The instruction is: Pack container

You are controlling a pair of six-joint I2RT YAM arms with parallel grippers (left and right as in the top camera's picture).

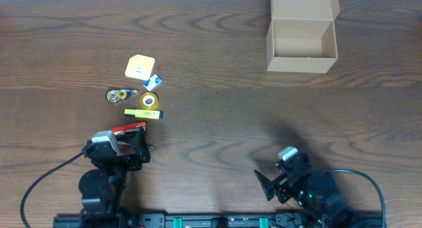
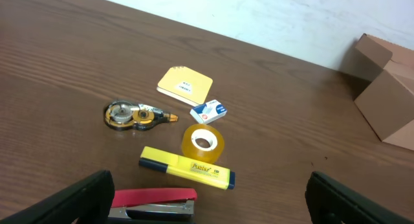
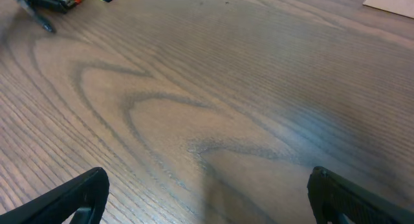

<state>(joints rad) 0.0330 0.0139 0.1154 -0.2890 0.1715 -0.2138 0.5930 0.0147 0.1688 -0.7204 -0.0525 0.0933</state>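
Correction tape dispenser [image 1: 119, 95]: left of centre in the overhead frame, lying flat, leftmost of the stationery cluster.
Red stapler [image 1: 128, 128]: below the cluster in the overhead view. In the left wrist view it lies at the bottom edge, just beside the left finger; I cannot tell whether they touch.
Left gripper [image 2: 210, 185]: lower left of the overhead frame, jaws spread wide and gripping nothing.
Yellow notepad [image 1: 140, 66]: top of the cluster, flat on the table [image 1: 217, 103].
Yellow highlighter [image 1: 144, 113]: lying crosswise between the stapler and the tape roll.
Tape roll [image 1: 150, 100]: flat, just above the highlighter and just right of the dispenser.
Small blue-and-white box [image 1: 155, 80]: between the notepad and the tape roll, at the cluster's right edge.
Right gripper [image 3: 207, 185]: lower right of centre in the overhead frame, jaws wide apart over bare wood, nothing between them.
Container [image 1: 302, 40]: upper right of the overhead frame, upright, opening facing up, its flap lid folded back toward the top edge. It stands well apart from the stationery and from both grippers.
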